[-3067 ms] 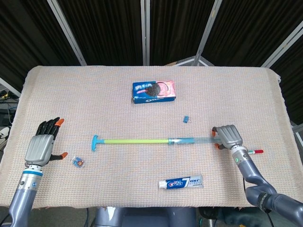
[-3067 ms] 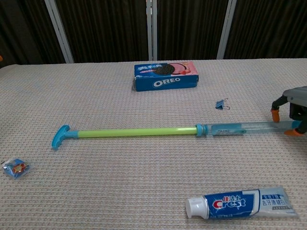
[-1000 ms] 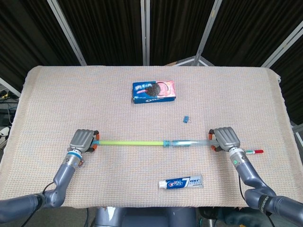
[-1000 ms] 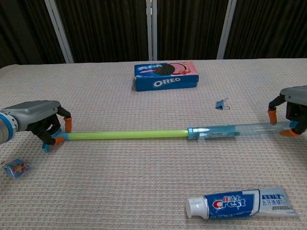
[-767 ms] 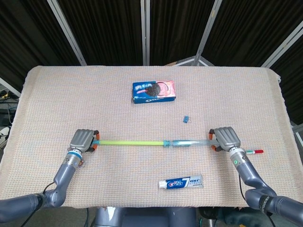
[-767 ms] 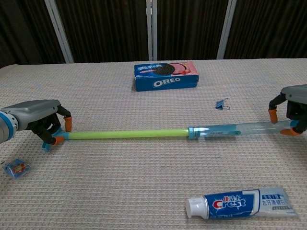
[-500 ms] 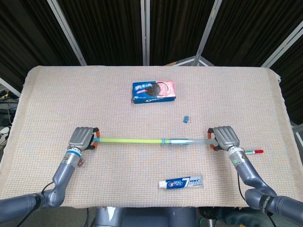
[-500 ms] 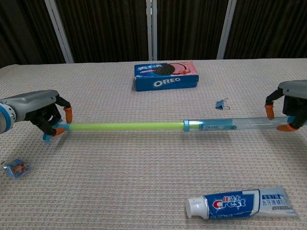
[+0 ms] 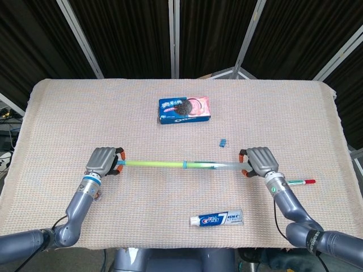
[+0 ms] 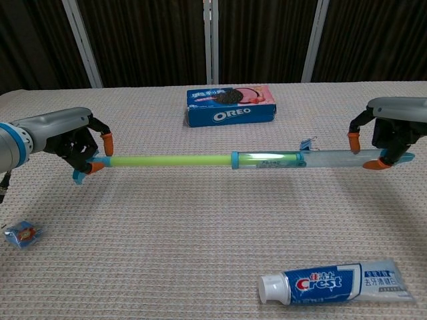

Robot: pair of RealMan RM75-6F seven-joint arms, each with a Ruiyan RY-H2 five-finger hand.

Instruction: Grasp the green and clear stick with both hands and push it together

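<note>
The stick hangs level above the table, held at both ends. Its green rod (image 9: 153, 164) (image 10: 170, 161) runs from the left into the clear tube (image 9: 212, 165) (image 10: 313, 160), with a blue collar (image 10: 235, 159) where they meet. My left hand (image 9: 102, 160) (image 10: 70, 141) grips the blue handle end. My right hand (image 9: 258, 161) (image 10: 390, 133) grips the far end of the clear tube. Part of the green rod shows inside the tube.
An Oreo box (image 9: 184, 110) (image 10: 231, 105) lies at the back centre. A blue binder clip (image 9: 223, 143) sits behind the tube. A Crest toothpaste tube (image 9: 216, 218) (image 10: 337, 281) lies in front. A small wrapped sweet (image 10: 21, 235) is at the front left, a red pen (image 9: 302, 182) at the right.
Both hands have lifted the stick off the table and moved inward. The green rod has slid further into the clear tube, so the stick is shorter.
</note>
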